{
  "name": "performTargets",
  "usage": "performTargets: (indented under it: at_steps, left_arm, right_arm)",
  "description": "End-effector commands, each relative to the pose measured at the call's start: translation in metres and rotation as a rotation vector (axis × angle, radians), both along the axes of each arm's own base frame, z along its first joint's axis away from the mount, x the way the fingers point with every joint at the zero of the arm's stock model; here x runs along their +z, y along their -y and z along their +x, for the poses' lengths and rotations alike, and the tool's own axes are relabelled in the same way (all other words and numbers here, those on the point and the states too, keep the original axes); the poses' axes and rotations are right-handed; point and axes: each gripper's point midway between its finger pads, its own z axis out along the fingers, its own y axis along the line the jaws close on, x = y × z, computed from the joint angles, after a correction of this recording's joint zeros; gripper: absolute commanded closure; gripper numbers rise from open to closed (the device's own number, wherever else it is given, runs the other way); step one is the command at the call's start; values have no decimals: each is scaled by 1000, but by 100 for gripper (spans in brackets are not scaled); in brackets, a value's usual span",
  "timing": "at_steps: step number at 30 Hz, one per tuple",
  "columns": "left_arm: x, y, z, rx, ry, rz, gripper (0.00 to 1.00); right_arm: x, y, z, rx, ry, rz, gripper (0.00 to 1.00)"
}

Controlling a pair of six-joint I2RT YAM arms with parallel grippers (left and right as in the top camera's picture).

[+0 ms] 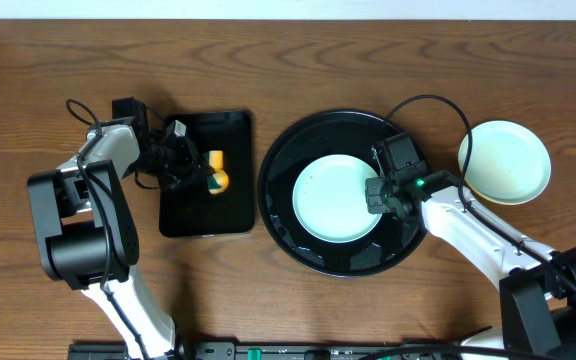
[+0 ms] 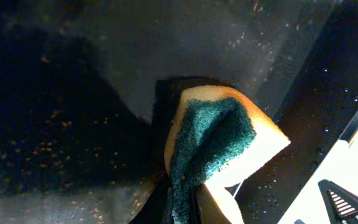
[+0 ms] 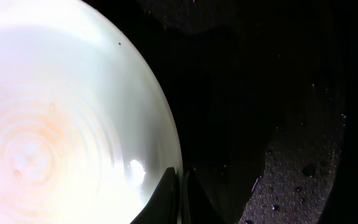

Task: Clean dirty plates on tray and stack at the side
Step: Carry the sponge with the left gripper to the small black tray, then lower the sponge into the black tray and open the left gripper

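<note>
Overhead, your left fingers (image 1: 200, 172) grip the sponge (image 1: 215, 172) over the small tray (image 1: 193, 220). Your right fingers (image 1: 373, 195) pinch the plate (image 1: 333, 198) at its 3 o'clock rim, on the round tray (image 1: 278, 215). Left wrist: the sponge (image 2: 222, 143) is squeezed. Right wrist: the plate (image 3: 61, 124) has its rim clamped.

No legible text, labels or numbers anywhere

Two plates (image 1: 336, 198) (image 1: 505, 160), one round tray (image 1: 274, 208), one rectangular tray (image 1: 183, 215) and one sponge (image 1: 217, 172) on the tabletop (image 1: 368, 60).
</note>
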Motion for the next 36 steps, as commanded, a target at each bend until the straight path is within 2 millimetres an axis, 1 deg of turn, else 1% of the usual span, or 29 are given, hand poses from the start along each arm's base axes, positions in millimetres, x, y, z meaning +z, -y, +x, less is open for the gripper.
performTargets:
  at_steps: [1,5,7,9,11,13,16,19,21,22,24,26,31,36]
  left_arm:
    - [-11,-23,-4,16,-25,118,92]
    - [-13,-30,-5,22,-38,185,93]
    - [-13,-29,-5,11,-36,210,93]
    - [-8,-25,-3,-13,-10,217,93]
    - [3,-26,1,-14,22,241,93]
    - [20,-31,5,-9,70,292,93]
    - [48,-45,9,4,141,416,92]
    - [74,-61,7,21,189,569,93]
    - [83,-62,6,15,206,623,93]
    - [83,-61,6,7,206,646,93]
    - [79,-60,3,-14,189,690,92]
    - [69,-51,0,-49,168,700,92]
    - [32,-29,-11,-143,93,691,93]
    - [-1,-11,-20,-224,17,680,93]
  right_arm:
    - [0,2,1,-10,6,-16,99]
    - [0,2,1,-10,6,-16,99]
    - [0,2,1,-10,6,-16,99]
    - [0,2,1,-10,6,-17,99]
    - [0,2,1,-10,5,-16,99]
    - [0,2,1,-10,6,-17,99]
    - [0,2,1,-10,6,-17,99]
    - [0,2,1,-10,6,-17,99]
    - [0,2,1,-10,6,-17,99]
    - [0,2,1,-10,6,-17,99]
    - [0,2,1,-10,6,-16,99]
    - [0,2,1,-10,6,-16,99]
    - [0,2,1,-10,6,-17,99]
    - [0,2,1,-10,6,-16,99]
